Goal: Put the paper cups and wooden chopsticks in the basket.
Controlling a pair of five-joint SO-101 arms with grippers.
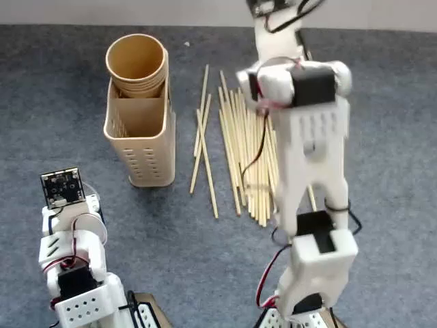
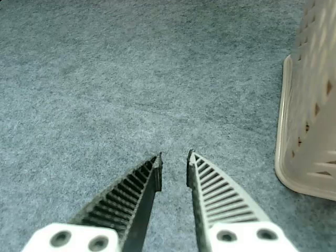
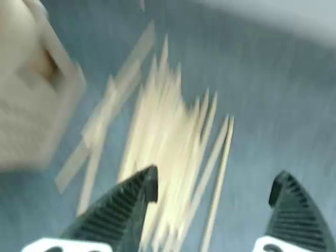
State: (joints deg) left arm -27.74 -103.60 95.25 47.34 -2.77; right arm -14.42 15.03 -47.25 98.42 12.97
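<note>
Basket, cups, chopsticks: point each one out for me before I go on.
Basket [image 1: 151, 162]: high view, on its perforated outer wall.
Cups [image 1: 136, 60]: high view, inside the top cup of the stack.
Chopsticks [image 1: 240, 140]: high view, middle of the loose pile.

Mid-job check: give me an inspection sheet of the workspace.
Surface: grey mat.
Job's things: paper cups stacked in the basket's far compartment; near compartment looks empty; chopsticks all on the mat beside the basket, one pile plus a few loose.
Clutter: nothing seen.
Grippers: left gripper low over bare mat, jaws narrowly apart, empty; right gripper wide open above the chopstick pile.
Cables: a black cable hangs from the right arm across the pile.
Surroundings: pale strip beyond the mat's far edge.
</note>
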